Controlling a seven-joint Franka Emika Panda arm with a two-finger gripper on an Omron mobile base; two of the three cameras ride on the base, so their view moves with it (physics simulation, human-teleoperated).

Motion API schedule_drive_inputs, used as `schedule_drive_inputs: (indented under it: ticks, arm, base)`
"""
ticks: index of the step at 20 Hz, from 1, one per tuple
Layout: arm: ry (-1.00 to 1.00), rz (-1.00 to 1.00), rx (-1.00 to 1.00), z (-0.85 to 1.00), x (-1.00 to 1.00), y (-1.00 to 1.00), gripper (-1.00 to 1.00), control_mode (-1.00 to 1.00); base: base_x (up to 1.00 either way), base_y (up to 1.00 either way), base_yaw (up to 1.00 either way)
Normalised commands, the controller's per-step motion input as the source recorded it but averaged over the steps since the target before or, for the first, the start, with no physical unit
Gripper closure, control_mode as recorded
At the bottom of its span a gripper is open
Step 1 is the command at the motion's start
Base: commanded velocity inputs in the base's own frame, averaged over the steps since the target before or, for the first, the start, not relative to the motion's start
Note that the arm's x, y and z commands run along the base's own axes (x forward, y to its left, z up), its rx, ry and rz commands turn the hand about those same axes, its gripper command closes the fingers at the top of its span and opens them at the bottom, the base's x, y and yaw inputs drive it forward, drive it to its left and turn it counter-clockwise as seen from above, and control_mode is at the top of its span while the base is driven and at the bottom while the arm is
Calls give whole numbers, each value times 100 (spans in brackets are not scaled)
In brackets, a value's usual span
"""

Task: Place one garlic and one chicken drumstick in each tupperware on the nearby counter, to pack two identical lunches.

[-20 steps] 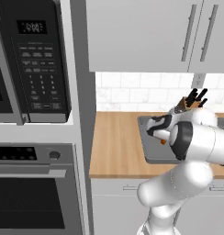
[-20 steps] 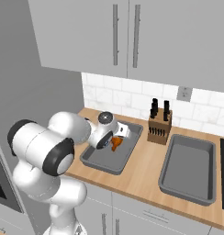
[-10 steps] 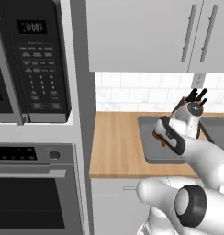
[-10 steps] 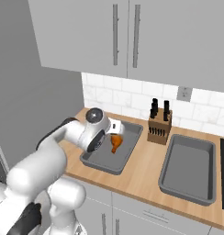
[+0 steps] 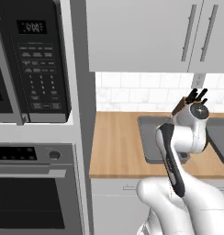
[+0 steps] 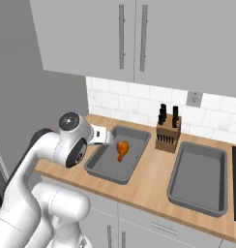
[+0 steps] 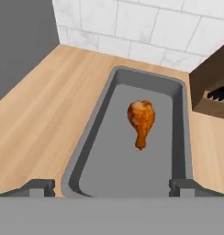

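Lying in the left tupperware (image 7: 183,119), a drumstick (image 7: 141,120); no legible writing.

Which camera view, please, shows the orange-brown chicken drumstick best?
The hand view: the orange-brown chicken drumstick lies large and unobstructed in the dark-gray tray. The right base view shows it smaller; in the left base view the arm covers that spot.

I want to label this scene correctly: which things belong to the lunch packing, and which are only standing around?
For the job: left tray, drumstick lying in it, right tray with nothing visible inside, wooden counter, open fingers.

Standing around: knife block, microwave, oven, wall cabinets.
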Motion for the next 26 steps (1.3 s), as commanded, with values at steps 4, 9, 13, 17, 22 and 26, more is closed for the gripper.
schedule_drive_inputs:
  ticks: [4, 9, 13, 17, 22, 26]
  arm:
    - [0, 0, 0, 0, 0, 0, -100, 100]
    - [0, 0, 0, 0, 0, 0, -100, 100]
    - [0, 0, 0, 0, 0, 0, -100, 100]
    - [0, 0, 0, 0, 0, 0, -100, 100]
    - [0, 0, 0, 0, 0, 0, -100, 100]
    - [0, 0, 0, 0, 0, 0, -100, 100]
  base:
    - [-100, 13, 7]
    - [-100, 28, 11]
    - [-50, 100, 3]
    - [5, 100, 0]
    - [18, 100, -2]
    - [-10, 100, -7]
